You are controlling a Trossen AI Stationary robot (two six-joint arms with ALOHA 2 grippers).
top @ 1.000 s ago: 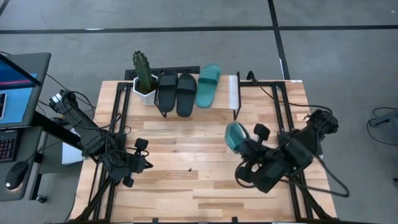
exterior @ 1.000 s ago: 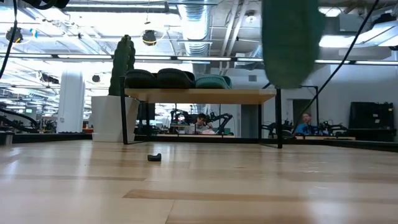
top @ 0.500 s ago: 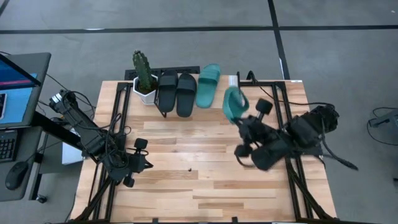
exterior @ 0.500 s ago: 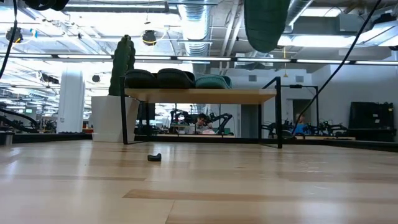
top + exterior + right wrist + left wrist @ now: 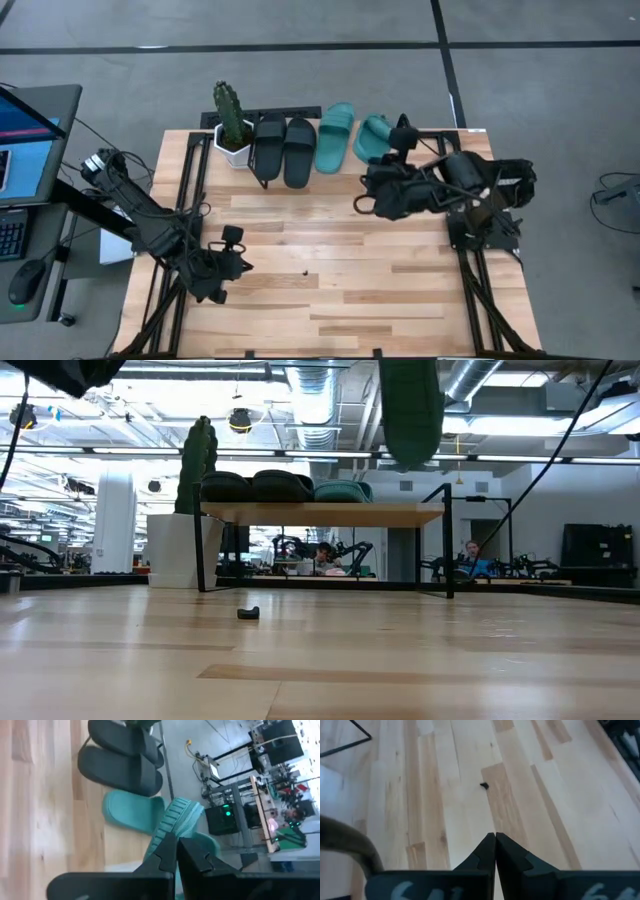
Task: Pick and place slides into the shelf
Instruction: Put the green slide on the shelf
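The right gripper (image 5: 175,842) is clamped on the wide strap of the last teal slide (image 5: 374,137), carried above the shelf (image 5: 376,150) beside its mate (image 5: 335,137) and the black pair (image 5: 284,148). The rubber is judged light and flexible, so the strap suits a pinch. The left gripper (image 5: 495,840) is kept shut and empty over the table (image 5: 330,290).
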